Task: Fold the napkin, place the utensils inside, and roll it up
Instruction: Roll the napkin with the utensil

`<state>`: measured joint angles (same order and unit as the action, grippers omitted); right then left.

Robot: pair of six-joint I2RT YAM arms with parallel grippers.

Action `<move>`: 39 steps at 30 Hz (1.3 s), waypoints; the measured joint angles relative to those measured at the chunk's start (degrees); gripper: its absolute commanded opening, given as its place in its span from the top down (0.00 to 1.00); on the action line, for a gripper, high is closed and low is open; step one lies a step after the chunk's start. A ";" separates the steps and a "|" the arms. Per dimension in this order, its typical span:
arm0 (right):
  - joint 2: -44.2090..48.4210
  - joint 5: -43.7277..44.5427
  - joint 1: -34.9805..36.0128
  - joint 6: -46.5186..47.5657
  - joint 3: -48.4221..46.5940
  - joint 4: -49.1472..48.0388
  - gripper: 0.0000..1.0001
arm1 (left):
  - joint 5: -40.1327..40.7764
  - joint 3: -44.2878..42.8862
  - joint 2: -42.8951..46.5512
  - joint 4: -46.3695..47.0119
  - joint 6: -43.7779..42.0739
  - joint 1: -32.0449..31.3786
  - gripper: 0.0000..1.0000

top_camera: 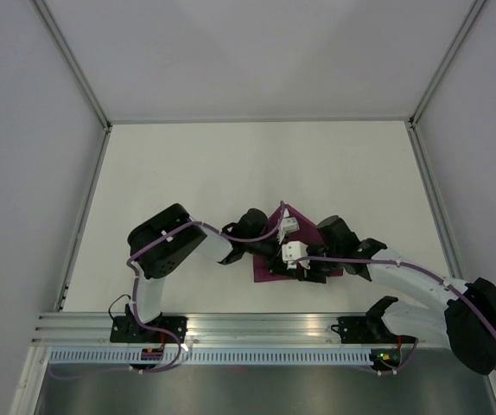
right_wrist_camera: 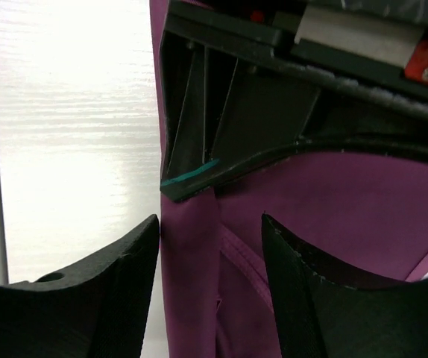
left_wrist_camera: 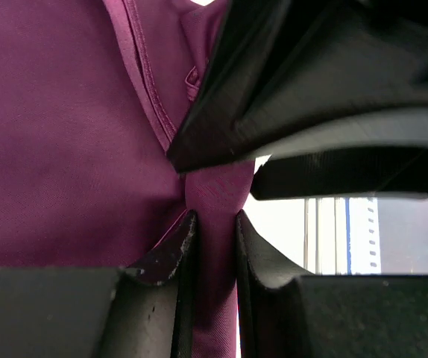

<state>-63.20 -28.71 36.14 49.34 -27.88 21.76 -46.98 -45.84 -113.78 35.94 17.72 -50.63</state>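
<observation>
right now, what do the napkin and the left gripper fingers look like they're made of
napkin: woven cloth, magenta-purple, with a slight sheen, soft creases and a stitched hem; maybe synthetic.
left gripper fingers: matte black, probably hard plastic; scuffed, with pale specks along the edges.

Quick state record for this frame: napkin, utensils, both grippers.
napkin: magenta, on the table, both arms meeting over it
left gripper: shut on a narrow napkin fold
right gripper: open, astride a napkin fold, close to the left gripper
utensils: none visible in any view
</observation>
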 measured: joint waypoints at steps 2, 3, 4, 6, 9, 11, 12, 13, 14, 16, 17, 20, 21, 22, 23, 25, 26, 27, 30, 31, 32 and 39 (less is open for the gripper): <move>-0.28 1.07 1.16 -0.11 0.04 -1.25 0.42 | -0.26 -0.20 -0.20 -0.07 0.61 0.15 0.98; -0.37 1.51 1.84 -0.22 0.20 -1.66 0.44 | -0.35 -0.31 -0.31 -0.17 0.92 0.22 0.98; -0.42 1.81 2.45 -0.28 0.39 -1.97 0.47 | -0.57 -0.46 -0.42 -0.28 1.14 0.33 0.98; -0.70 2.25 3.37 -0.37 0.66 -2.36 0.48 | -1.09 -0.83 -0.68 -0.68 1.51 0.52 0.98; -1.11 2.93 4.13 -0.31 0.85 -2.71 0.49 | -1.81 -1.60 -1.03 -1.81 1.81 0.79 0.98; -1.16 3.19 4.26 -0.28 0.87 -2.71 0.51 | -2.03 -1.99 -1.11 -2.58 1.84 0.85 0.98; -1.16 3.26 4.28 -0.28 0.87 -2.69 0.52 | -2.19 -2.14 -1.20 -2.82 1.88 0.94 0.98; -1.18 3.34 4.37 -0.28 0.87 -2.69 0.52 | -2.36 -2.25 -1.27 -2.95 1.95 1.05 0.98; -1.27 3.37 4.50 -0.28 0.96 -2.75 0.52 | -2.47 -2.32 -1.33 -3.04 1.97 1.07 0.98; -1.73 3.45 4.76 -0.28 1.33 -2.91 0.55 | -2.62 -2.43 -1.46 -3.10 2.10 1.18 0.98; -2.08 3.58 4.92 -0.28 1.57 -2.97 0.55 | -2.71 -2.49 -1.55 -3.15 2.21 1.25 0.98; -2.82 3.80 5.01 -0.31 2.54 -3.78 0.57 | -2.99 -2.62 -1.73 -3.15 2.54 1.38 0.98; -2.84 3.80 5.01 -0.33 2.75 -4.22 0.57 | -2.99 -2.69 -1.75 -3.26 2.60 1.38 0.98; -2.84 3.91 5.01 -0.35 2.84 -4.48 0.58 | -2.99 -2.75 -1.75 -3.43 2.64 1.38 0.98; -2.84 4.00 5.01 -0.48 2.95 -4.83 0.59 | -2.99 -2.86 -1.75 -3.69 2.67 1.38 0.98; -2.71 4.24 5.01 -0.61 3.23 -5.51 0.64 | -3.02 -3.23 -1.75 -4.48 2.67 1.38 0.98; -2.67 4.44 5.01 -0.70 3.32 -5.77 0.66 | -3.02 -3.39 -1.75 -4.83 2.69 1.38 0.98; -2.67 4.52 5.03 -0.81 3.39 -5.92 0.72 | -2.99 -3.52 -1.73 -5.20 2.69 1.38 0.96; -2.71 4.70 5.03 -1.14 3.48 -6.08 0.85 | -2.43 -3.82 -1.60 -6.29 2.89 1.38 0.88; -2.84 4.68 5.03 -1.25 3.48 -6.19 0.87 | -2.32 -3.82 -1.53 -6.54 2.89 1.38 0.86; -2.91 4.68 5.01 -1.36 3.48 -6.36 0.89 | -1.90 -3.80 -1.14 -7.15 2.91 1.38 0.83; -3.34 4.66 5.03 -1.40 3.80 -8.31 1.00 | 4.15 -2.86 2.80 -11.56 2.86 0.70 0.73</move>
<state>-66.54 -24.05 41.17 47.94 -24.08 13.45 -42.83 -48.71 -110.98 24.38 20.58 -49.93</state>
